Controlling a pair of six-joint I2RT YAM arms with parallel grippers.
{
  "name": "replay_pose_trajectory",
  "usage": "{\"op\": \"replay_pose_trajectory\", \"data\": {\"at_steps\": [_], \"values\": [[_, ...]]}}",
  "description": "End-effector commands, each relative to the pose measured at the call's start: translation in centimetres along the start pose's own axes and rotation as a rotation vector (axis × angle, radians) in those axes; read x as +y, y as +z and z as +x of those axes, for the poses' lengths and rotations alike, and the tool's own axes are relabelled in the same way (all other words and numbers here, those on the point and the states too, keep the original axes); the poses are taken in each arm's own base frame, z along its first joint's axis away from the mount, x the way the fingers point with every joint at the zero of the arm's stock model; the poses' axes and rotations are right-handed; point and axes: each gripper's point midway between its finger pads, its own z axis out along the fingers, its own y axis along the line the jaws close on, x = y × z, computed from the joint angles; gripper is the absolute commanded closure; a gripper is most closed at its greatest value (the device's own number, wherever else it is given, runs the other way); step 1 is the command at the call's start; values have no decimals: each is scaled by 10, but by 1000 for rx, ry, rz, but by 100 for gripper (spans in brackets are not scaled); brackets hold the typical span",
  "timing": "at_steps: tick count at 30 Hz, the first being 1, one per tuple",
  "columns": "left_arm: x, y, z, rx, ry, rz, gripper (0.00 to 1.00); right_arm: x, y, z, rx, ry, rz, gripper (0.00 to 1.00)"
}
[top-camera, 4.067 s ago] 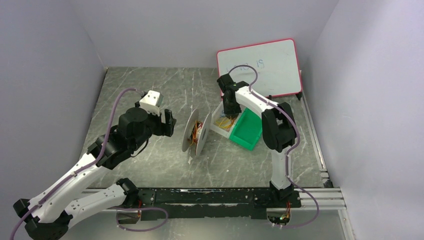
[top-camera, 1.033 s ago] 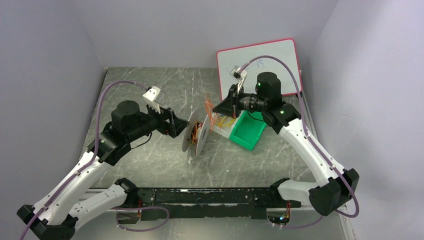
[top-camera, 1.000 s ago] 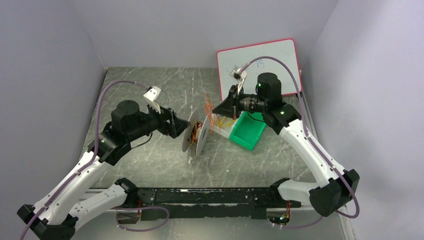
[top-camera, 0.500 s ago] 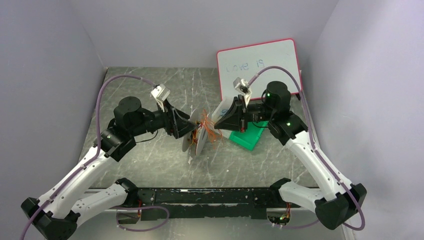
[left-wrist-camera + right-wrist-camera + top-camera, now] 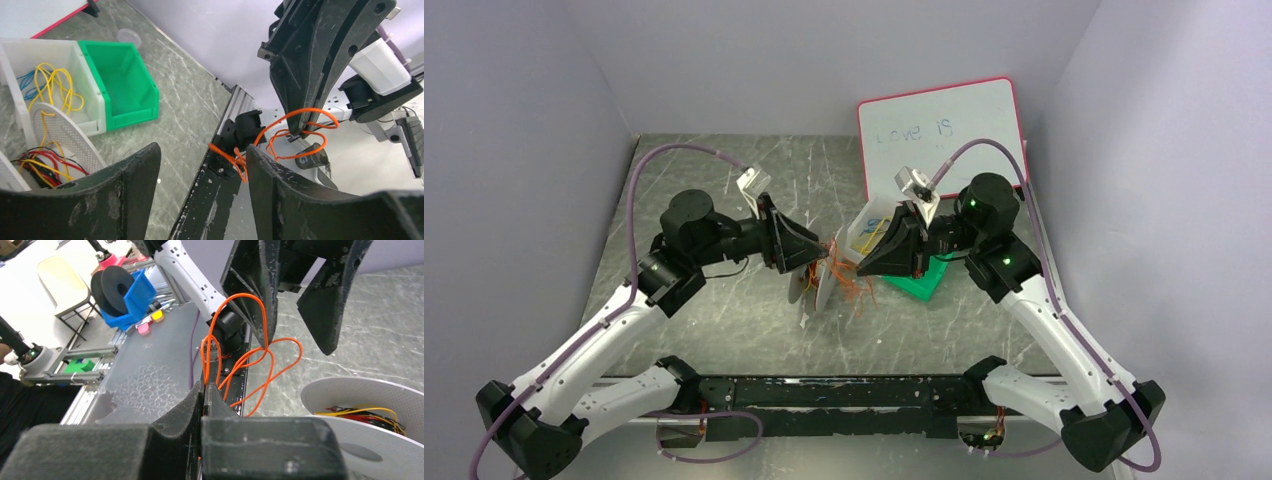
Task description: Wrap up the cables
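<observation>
Where the arms meet above the worktop point(image 5: 754, 335), a white spool point(image 5: 812, 288) stands on edge. Orange cables point(image 5: 852, 287) hang in loose loops just beside it. The right pincer point(image 5: 203, 387) is clamped tight on those strands point(image 5: 235, 365). The left pincer point(image 5: 202, 150) faces it, spread wide and holding nothing. Beyond sit a green bin point(image 5: 125, 80), a white bin point(image 5: 91, 95) and a whiteboard point(image 5: 964, 110).

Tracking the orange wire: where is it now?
In the top view, the orange wire hangs in loops mid-scene, pinched by the right gripper, just right of the white spool.
</observation>
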Motion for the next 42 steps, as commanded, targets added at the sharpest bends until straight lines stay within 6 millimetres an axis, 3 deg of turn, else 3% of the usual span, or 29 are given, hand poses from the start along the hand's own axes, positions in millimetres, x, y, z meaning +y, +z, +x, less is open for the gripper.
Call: {"op": "replay_pose_trajectory", "data": {"at_steps": [1,7,12,18,24,31,42], "values": [[-16,2,-6,-13,-7,89,35,11,1,3,6,-20,-44,100],[-18,5,-2,7,-33,128,47,7,4,6,9,-20,-39,100],[-17,5,2,27,-36,125,49,0,5,8,12,-14,-8,100],[-15,-1,1,8,5,92,47,0,6,8,14,-14,-22,100],[-23,-14,-14,-38,115,65,43,2,8,9,17,-9,-40,100],[-48,-17,-14,-15,183,207,43,7,11,9,19,1,-82,100],[-67,-13,-12,30,265,371,43,16,26,12,37,12,-156,100]]}}
